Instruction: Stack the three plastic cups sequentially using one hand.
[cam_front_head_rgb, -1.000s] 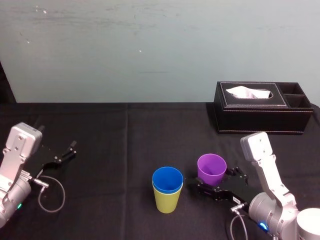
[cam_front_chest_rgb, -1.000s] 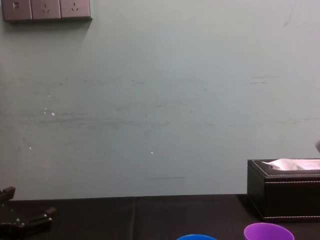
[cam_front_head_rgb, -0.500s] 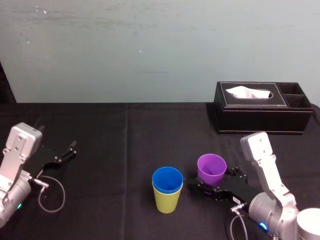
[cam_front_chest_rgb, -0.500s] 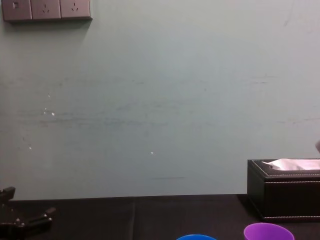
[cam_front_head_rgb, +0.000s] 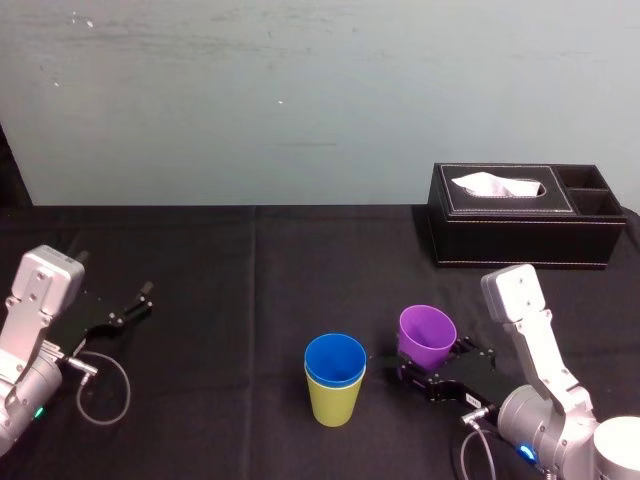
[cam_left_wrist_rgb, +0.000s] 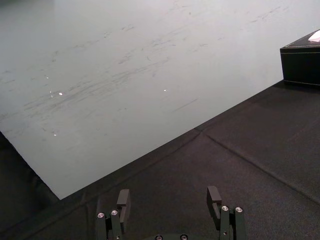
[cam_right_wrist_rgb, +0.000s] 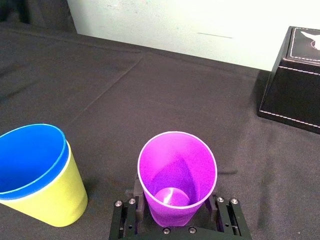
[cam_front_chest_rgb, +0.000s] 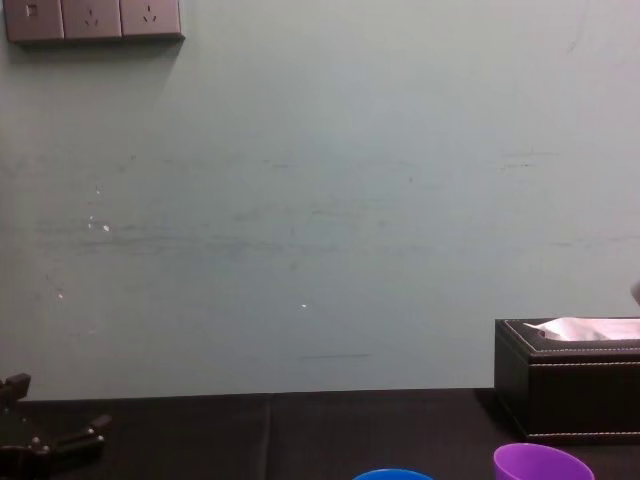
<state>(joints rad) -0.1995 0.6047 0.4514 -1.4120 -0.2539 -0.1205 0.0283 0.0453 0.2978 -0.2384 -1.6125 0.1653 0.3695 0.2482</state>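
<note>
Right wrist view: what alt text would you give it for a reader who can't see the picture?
The right gripper clasps an upright purple cup from both sides, its open mouth towards the camera. Beside it on the black cloth stands a blue cup nested inside a yellow cup. A black tissue box sits farther back.

blue cup (cam_front_head_rgb: 335, 357): nested in yellow cup (cam_front_head_rgb: 331, 404); purple cup (cam_front_head_rgb: 426, 335): upright, just beside them
</note>
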